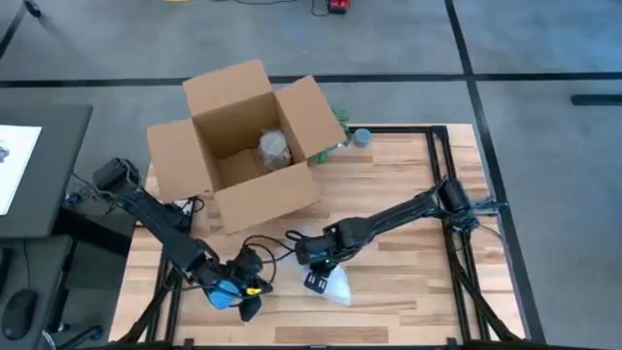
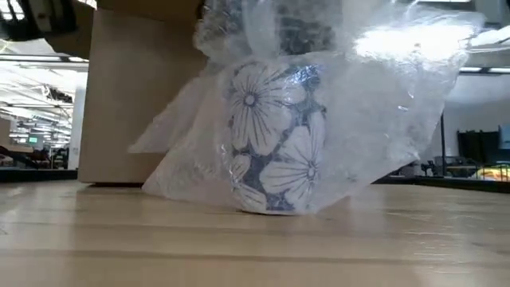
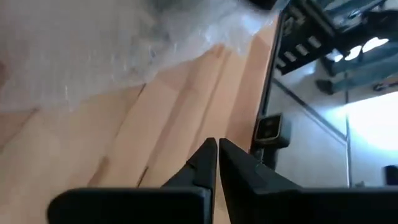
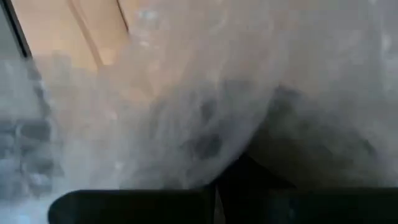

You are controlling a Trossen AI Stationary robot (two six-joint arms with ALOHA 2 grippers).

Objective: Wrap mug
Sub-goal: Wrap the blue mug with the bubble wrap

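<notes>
The mug (image 2: 275, 135) stands near the counter's (image 1: 408, 292) front edge, under loose bubble wrap (image 2: 382, 104). My right fingers (image 1: 316, 261) pinch the wrap — it may slip off. My left fingers (image 3: 216, 163) are pressed together.

Glossy floral ceramic mug (image 2: 275, 135); clear crinkled plastic wrap (image 2: 374, 112); matt cardboard box (image 1: 248, 146); smooth wooden table (image 1: 408, 243).

Open cardboard box (image 1: 255, 146) at table's (image 1: 408, 233) far left, 1 wrapped bundle (image 1: 274, 147) inside it. Mug (image 2: 275, 135) stands upright on table near front edge, in bubble wrap (image 2: 374, 112), box behind it. Right gripper (image 1: 317, 264) over the wrap; left gripper (image 1: 243, 288) just left of it, at front edge.
</notes>
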